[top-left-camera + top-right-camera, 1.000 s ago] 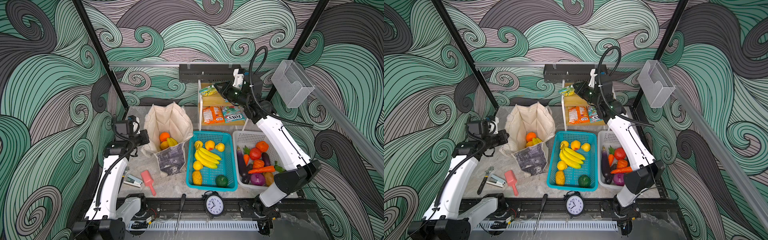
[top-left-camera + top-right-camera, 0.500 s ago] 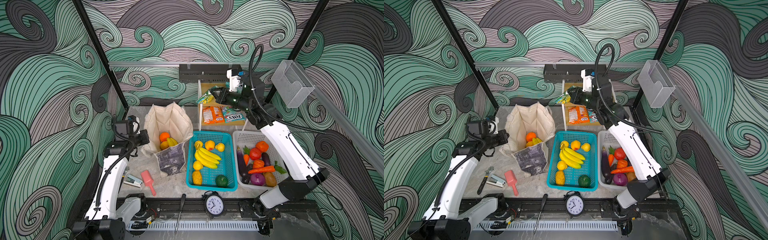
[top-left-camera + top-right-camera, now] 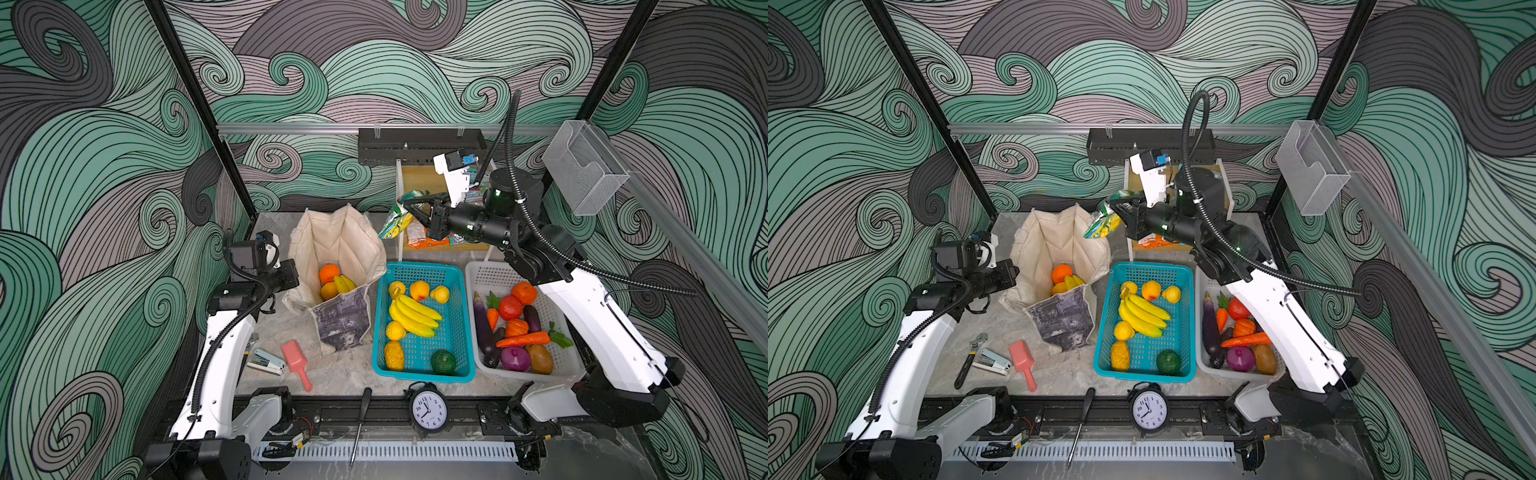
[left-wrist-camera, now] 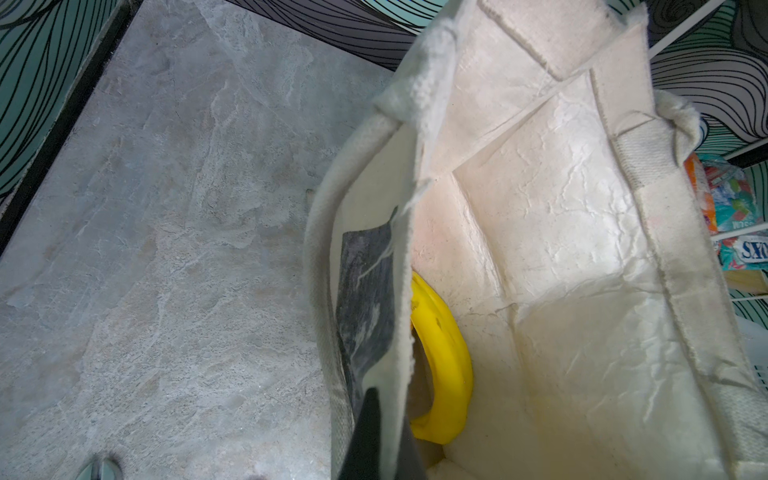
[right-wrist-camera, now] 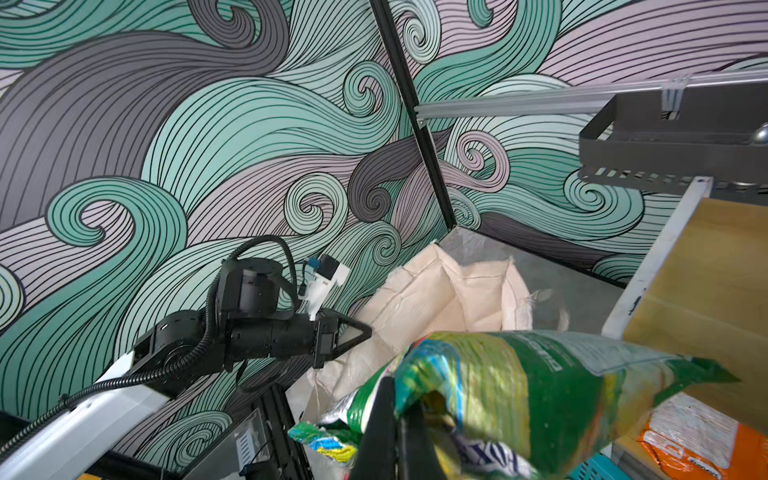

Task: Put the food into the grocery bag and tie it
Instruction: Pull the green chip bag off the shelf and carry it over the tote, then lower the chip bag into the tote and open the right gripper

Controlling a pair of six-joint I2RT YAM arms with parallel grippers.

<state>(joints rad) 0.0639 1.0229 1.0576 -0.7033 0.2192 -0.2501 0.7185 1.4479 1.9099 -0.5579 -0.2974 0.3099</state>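
Observation:
The beige grocery bag [image 3: 332,241] [image 3: 1054,245] stands open at the back left, with an orange [image 3: 329,273], bananas [image 3: 345,284] and a yellow-orange fruit [image 3: 328,291] inside. My left gripper [image 3: 293,276] [image 4: 384,415] is shut on the bag's left rim, with canvas pinched between the fingers and a banana [image 4: 449,353] just inside. My right gripper [image 3: 409,203] [image 5: 395,395] is shut on a green snack packet [image 3: 395,216] [image 5: 519,374]. The packet hangs in the air at the bag's back right corner, just past the rim.
A teal basket [image 3: 424,266] of fruit and a white basket [image 3: 486,266] of vegetables stand right of the bag. A wooden shelf [image 3: 415,180] behind them holds an orange packet [image 3: 417,241]. A pink scoop [image 3: 295,357], stapler [image 3: 266,361], screwdriver [image 3: 359,419] and clock [image 3: 430,409] lie in front.
My right gripper has carried the green packet off the shelf and leftward to the bag's corner. The left arm and the bag have stayed still.

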